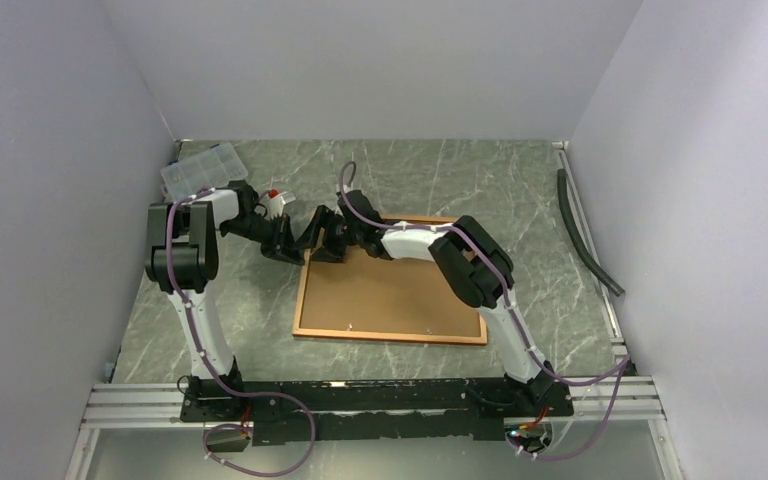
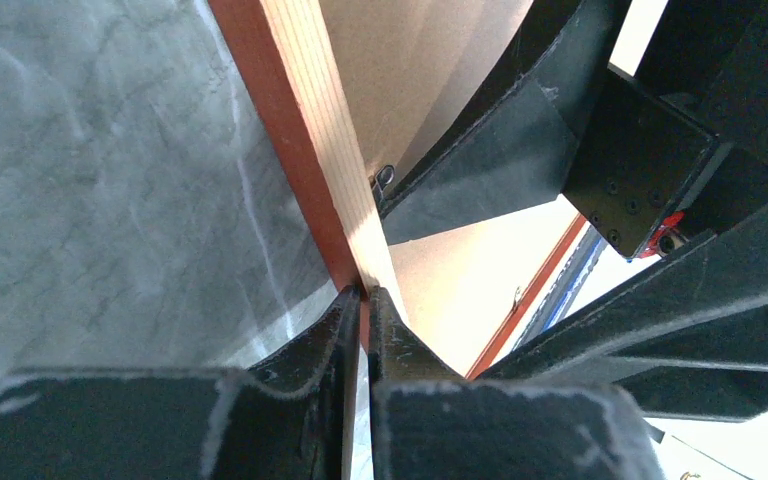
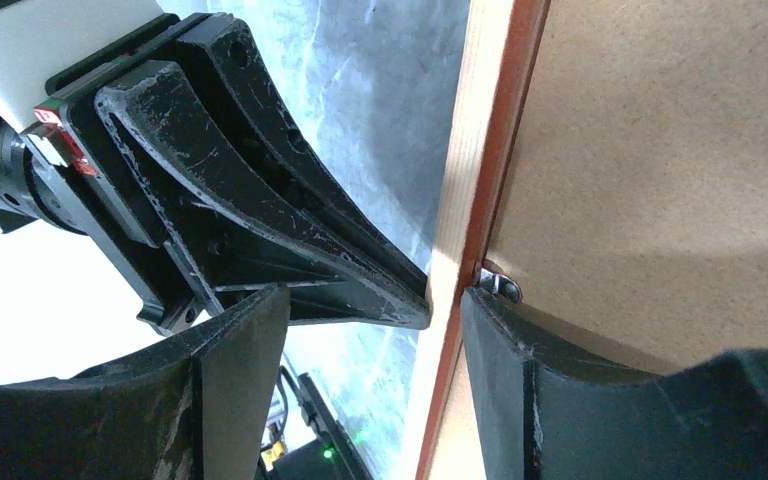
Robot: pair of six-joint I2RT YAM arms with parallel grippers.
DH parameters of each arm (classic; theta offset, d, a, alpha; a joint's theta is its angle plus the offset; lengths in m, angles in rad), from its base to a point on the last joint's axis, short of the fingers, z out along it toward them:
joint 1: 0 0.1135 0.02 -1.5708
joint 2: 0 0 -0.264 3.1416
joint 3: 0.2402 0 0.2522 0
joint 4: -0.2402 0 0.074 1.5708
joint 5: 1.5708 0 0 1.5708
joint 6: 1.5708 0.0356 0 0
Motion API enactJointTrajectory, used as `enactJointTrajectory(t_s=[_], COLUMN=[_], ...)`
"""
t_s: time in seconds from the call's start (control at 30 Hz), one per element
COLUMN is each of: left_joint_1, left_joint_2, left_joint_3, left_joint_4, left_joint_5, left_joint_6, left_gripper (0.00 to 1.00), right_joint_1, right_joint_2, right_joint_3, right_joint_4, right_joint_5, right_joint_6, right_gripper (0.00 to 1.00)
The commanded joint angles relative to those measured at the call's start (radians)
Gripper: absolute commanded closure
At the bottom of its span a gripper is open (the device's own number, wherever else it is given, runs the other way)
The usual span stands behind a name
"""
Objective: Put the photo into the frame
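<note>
The frame point(image 1: 305, 290) lies back-up on the marble table, and a brown backing board point(image 1: 390, 290) fills it. My left gripper point(image 1: 303, 238) is at the frame's left side. It is shut on nothing, its fingertips against the frame's border point(image 2: 310, 130). My right gripper point(image 1: 337, 240) is just beside it and stands open astride the same border point(image 3: 475, 150). One finger point(image 3: 520, 390) rests on the backing board point(image 3: 660, 150) against a small metal clip point(image 3: 497, 283); the other finger point(image 3: 230, 370) hangs off outside the frame. The photo is not in view.
A clear plastic compartment box point(image 1: 200, 170) sits at the back left. A black hose point(image 1: 585, 235) lies along the right wall. Aluminium rails point(image 1: 360, 395) run across the near edge. Walls close in three sides.
</note>
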Motion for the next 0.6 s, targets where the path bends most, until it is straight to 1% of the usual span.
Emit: enactJointTrajectory(t_s=[0.0, 0.2, 0.3, 0.37, 0.43, 0.47, 0.5, 0.57], left_joint_1=[0.008, 0.061, 0.082, 0.093, 0.1, 0.103, 0.106, 0.112], left_joint_2=[-0.006, -0.019, -0.036, -0.051, -0.071, -0.082, -0.092, -0.117], left_joint_3=[-0.027, 0.003, 0.029, 0.048, 0.07, 0.081, 0.094, 0.112], left_joint_4=[0.02, -0.03, -0.061, -0.088, -0.117, -0.13, -0.145, -0.173], left_joint_5=[-0.065, -0.049, -0.044, -0.038, -0.029, -0.027, -0.024, -0.021], left_joint_6=[0.023, 0.05, 0.064, 0.073, 0.082, 0.086, 0.092, 0.106], left_gripper=[0.9, 0.9, 0.84, 0.78, 0.69, 0.66, 0.63, 0.57], right_joint_1=[0.015, 0.011, 0.007, 0.009, 0.013, 0.014, 0.015, 0.025], right_joint_2=[-0.035, -0.169, -0.254, -0.322, -0.419, -0.463, -0.501, -0.577], right_joint_3=[-0.021, -0.092, -0.096, -0.098, -0.123, -0.141, -0.164, -0.213], right_joint_4=[0.156, 0.174, 0.135, 0.041, -0.105, -0.176, -0.283, -0.421], right_joint_5=[0.094, 0.017, -0.069, -0.111, -0.094, -0.073, -0.037, 0.05], right_joint_6=[0.014, -0.039, -0.132, -0.246, -0.39, -0.46, -0.528, -0.654], right_gripper=[0.33, 0.29, 0.27, 0.27, 0.29, 0.29, 0.29, 0.29])
